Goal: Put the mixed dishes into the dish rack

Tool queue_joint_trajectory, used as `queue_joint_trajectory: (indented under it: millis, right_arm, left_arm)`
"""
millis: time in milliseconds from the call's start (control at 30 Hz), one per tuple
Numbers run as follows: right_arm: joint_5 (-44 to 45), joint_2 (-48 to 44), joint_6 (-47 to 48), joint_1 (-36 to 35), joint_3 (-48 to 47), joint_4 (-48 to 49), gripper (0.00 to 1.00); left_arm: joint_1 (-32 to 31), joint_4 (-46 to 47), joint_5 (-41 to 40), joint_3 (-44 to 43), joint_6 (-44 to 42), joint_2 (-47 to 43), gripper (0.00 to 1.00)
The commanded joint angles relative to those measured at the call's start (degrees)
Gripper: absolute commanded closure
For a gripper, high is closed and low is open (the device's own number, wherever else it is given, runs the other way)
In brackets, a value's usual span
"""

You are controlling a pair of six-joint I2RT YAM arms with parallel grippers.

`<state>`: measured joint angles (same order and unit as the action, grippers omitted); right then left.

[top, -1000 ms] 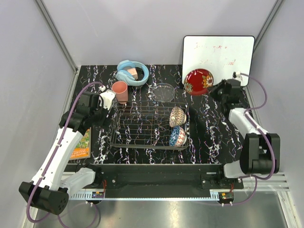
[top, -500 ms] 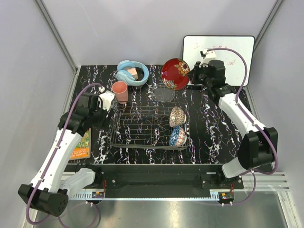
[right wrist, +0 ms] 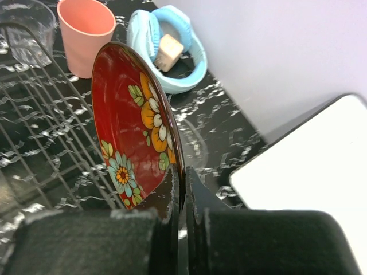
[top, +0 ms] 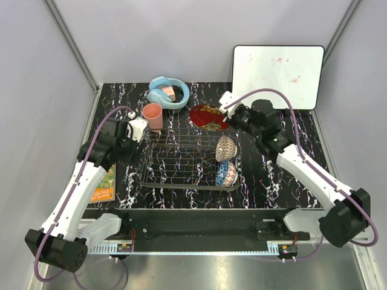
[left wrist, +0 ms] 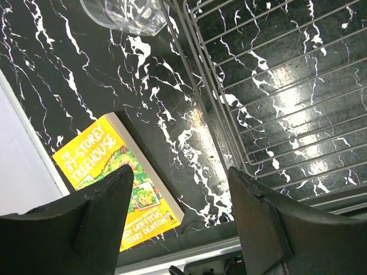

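My right gripper (right wrist: 183, 189) is shut on the rim of the red gold-decorated lacquer dish (right wrist: 135, 126), which it holds on edge over the far rim of the dish rack (top: 181, 162). From above, the red dish (top: 208, 116) covers the clear glass bowl; the right wrist view shows only a faint edge of that bowl (right wrist: 198, 146). Two bowls stand at the rack's right end: the beige patterned bowl (top: 225, 147) and the blue patterned bowl (top: 225, 173). The pink cup (top: 152, 116) stands behind the rack's left end and the glass tumbler (left wrist: 120, 11) left of the rack. My left gripper (left wrist: 180, 212) hangs open and empty beside the rack's left rim.
Light blue headphones (top: 169, 92) lie at the back behind the cup. A whiteboard (top: 278, 75) leans on the back right wall. An orange book (left wrist: 109, 172) lies at the table's left edge below my left gripper. Grey walls close in both sides.
The right arm swung the red dish from beside the whiteboard leftward and up to the rack's far edge, tipping it steeper. The left arm has not moved.
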<state>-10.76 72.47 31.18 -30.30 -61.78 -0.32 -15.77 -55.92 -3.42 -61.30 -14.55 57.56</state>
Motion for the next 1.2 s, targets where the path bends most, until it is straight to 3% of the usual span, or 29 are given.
queue_joint_trajectory:
  millis: [0,300,500,1167]
  right_arm:
    - [-0.49,-4.61,11.87,-2.3,0.34,4.28,1.0]
    - [6.8,-1.98,26.64,-10.38,5.08,3.22,1.0]
    - [10.41,0.66,30.16,-13.2,6.93,5.49,1.0]
    - [11.64,6.37,27.18,-14.26,10.19,9.01,1.0]
  left_arm:
    - [0.3,2.04,-1.24,0.48,0.92,0.27,0.3]
    - [0.3,2.66,-1.06,1.0,1.19,0.18,0.3]
    - [0.39,2.84,-1.24,1.27,1.01,-0.08,0.3]
    - [0.74,3.27,-1.32,1.36,0.31,-1.13,0.3]
